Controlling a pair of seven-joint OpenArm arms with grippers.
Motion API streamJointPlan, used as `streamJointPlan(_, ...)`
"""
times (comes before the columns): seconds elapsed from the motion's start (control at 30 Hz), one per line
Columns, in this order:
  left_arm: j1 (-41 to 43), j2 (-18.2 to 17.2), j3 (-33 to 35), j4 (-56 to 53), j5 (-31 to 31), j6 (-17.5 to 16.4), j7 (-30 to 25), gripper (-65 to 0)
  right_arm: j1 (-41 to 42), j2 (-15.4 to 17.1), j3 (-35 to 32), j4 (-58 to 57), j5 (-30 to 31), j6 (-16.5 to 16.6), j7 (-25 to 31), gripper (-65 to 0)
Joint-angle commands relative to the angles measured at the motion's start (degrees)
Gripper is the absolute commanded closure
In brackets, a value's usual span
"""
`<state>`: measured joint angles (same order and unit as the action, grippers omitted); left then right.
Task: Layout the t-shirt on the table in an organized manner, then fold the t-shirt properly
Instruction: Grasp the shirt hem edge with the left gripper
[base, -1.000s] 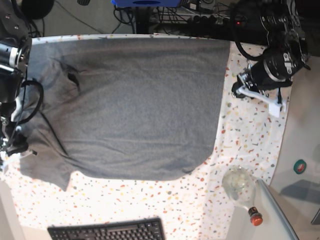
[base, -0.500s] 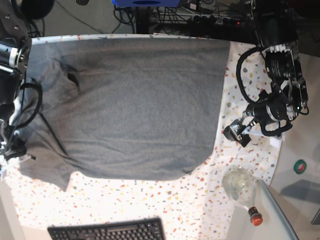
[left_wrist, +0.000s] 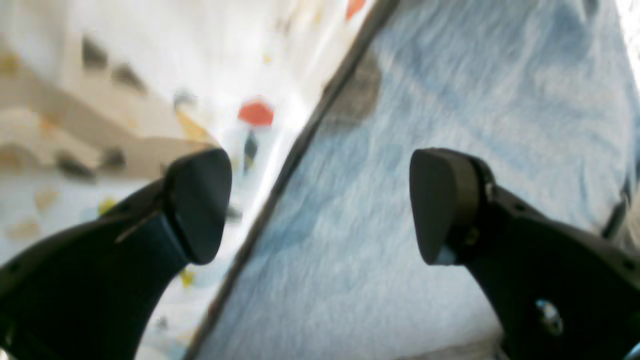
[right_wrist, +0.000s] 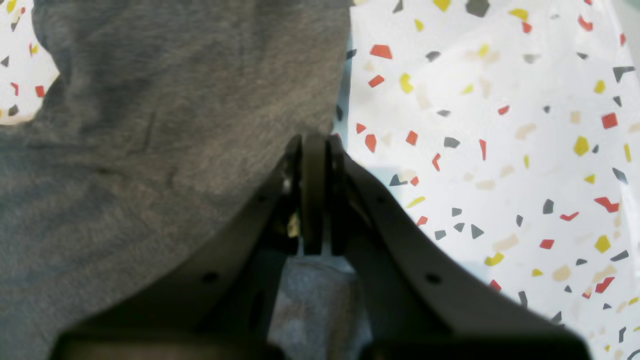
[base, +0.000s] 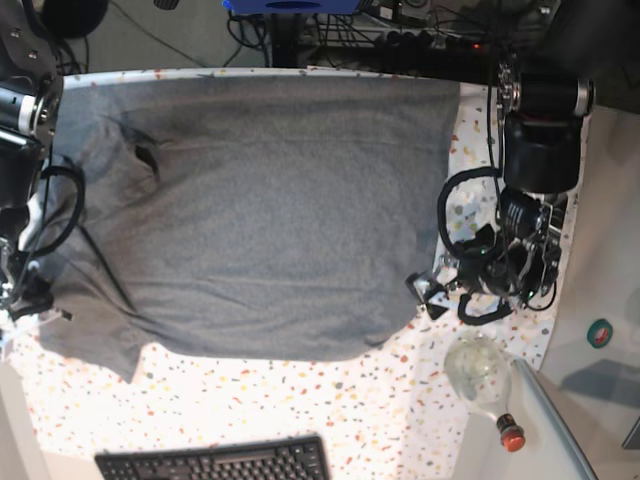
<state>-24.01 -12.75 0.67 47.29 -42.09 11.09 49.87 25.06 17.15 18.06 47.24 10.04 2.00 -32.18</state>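
Observation:
The grey t-shirt (base: 270, 210) lies spread flat over most of the speckled table (base: 300, 400), collar end at the left. My left gripper (base: 425, 290) sits at the shirt's lower right hem corner. In the left wrist view it (left_wrist: 320, 205) stands open and straddles the hem edge, with shirt (left_wrist: 425, 75) on the right and table (left_wrist: 150, 50) on the left. My right gripper (base: 25, 300) is at the left sleeve. The right wrist view shows it (right_wrist: 314, 145) shut on the t-shirt (right_wrist: 150, 150) at the cloth's edge, with grey fabric bunched behind the pads.
A black keyboard (base: 215, 462) lies at the front edge. A glass bottle (base: 485, 385) with a red cap lies at the front right by a white ledge. Cables and dark equipment crowd the back edge. A loop of cable (base: 450, 205) hangs by the left arm.
The left arm swung from the table's right edge down to the shirt's lower right hem corner and its jaws opened. The right arm and the shirt stayed put.

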Motion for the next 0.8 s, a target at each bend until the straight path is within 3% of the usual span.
streamJointPlan(0.0,-0.4,0.1,1.2,-0.9,-0.2,-0.1,-0.1,-53.3,1.8,1.2,0.3,1.0,-0.2,0.1,1.3,0.0)
streamJointPlan(0.1,-0.3,0.1,3.5,-1.5,-0.2,-0.1,-0.1,-53.0,1.8,1.2,0.4,1.0,-0.2,0.1,1.3,0.0)
streamJointPlan(0.17,0.0,0.1,3.7,-1.5,-0.2,-0.1,0.0,-49.2,1.8,1.2,0.2,1.0,-0.2,0.1,1.3,0.0)
streamJointPlan(0.23,0.1,-0.2,3.7,-1.5,-0.2,-0.1,0.0,-37.7,1.8,1.2,0.1,1.0,-0.2,0.1,1.3,0.0)
streamJointPlan(0.4,0.6,-2.2,3.6,-1.5,-0.4,-0.1,-0.2,0.0,1.8,1.2,0.1,1.0,-0.2,0.1,1.4,0.0)
streamJointPlan(0.5,0.8,-2.9,3.6,0.2,-0.5,-0.1,-0.2,0.0,1.8,1.2,0.1,1.0,-0.2,0.1,1.4,0.0)
streamJointPlan(0.63,4.4,-4.3,3.6,10.3,-0.3,0.2,0.0,0.0,1.8,1.2,0.1,1.0,-0.2,0.1,1.4,0.0)
streamJointPlan(0.77,8.8,-4.5,3.6,18.7,-0.2,6.4,0.1,0.0,1.8,1.2,0.0,1.0,-0.2,0.1,1.4,0.0)
